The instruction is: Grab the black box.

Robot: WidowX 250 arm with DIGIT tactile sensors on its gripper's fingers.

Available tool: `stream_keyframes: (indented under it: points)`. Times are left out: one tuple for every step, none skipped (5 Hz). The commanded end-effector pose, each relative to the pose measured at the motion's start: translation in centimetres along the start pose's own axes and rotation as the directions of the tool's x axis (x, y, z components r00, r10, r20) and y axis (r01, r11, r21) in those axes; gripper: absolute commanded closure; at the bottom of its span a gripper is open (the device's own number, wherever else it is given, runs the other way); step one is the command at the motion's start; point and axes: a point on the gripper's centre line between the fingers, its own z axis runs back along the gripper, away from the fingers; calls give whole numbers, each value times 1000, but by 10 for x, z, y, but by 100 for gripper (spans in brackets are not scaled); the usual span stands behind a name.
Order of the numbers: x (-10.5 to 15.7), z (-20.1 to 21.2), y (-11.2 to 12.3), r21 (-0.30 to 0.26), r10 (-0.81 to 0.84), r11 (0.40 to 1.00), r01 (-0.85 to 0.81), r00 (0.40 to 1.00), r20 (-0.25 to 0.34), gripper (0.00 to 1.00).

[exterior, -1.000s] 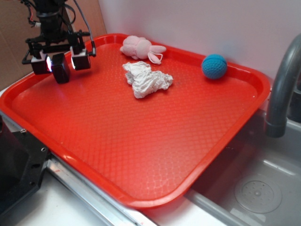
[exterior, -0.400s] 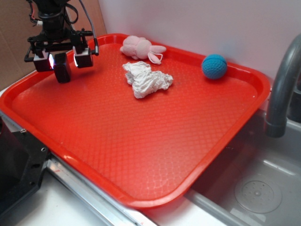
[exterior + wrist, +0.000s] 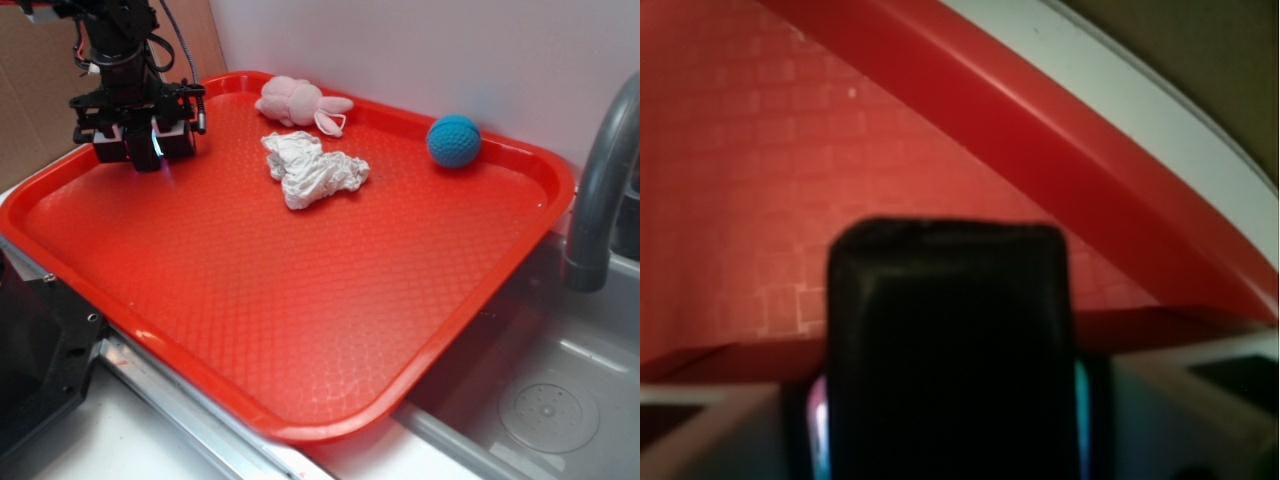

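The jaws are closing on the black box (image 3: 950, 350), one pad facing each of its side faces, so the box sits directly between them rather than off to any side. In the wrist view it fills the middle of the frame, its rounded top edge level and its flanks still a little apart from the pale finger pads (image 3: 735, 430), with a thin line of coloured light showing in each gap. From that view I cannot say which way the box's long axis runs; only one broad face shows.

The gripper (image 3: 143, 143) points straight down at the far left corner of the red tray (image 3: 300, 420), and the box (image 3: 145, 148) shows as a dark block between the white finger housings. Whether its underside touches the tray floor or hangs just above is not clear. The tray's raised rim runs just behind the jaws.

Further out, well apart from the gripper, lie a crumpled white cloth (image 3: 313, 170), a pink soft toy (image 3: 297, 102) against the back rim and a blue ball (image 3: 454, 141) near the far right. My judgement is that the grab itself is not yet achieved.
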Motion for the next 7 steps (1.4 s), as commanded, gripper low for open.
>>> stream_keyframes:
  points:
    - [11,11,8,-4,21,1000,-21,1000,17,100]
    - [15,10,8,8,23,1000,-23,1000,11,100]
    - [6,40,4,-35,-84,996,84,996,-7,100]
    - [-32,98,-9,-118,-316,941,318,948,31,100]
    - [-73,156,-15,-164,-521,829,535,845,124,100]
    - [-92,210,-17,-193,-629,734,651,759,170,100]
    - [-85,257,-13,-222,-653,702,677,736,181,100]
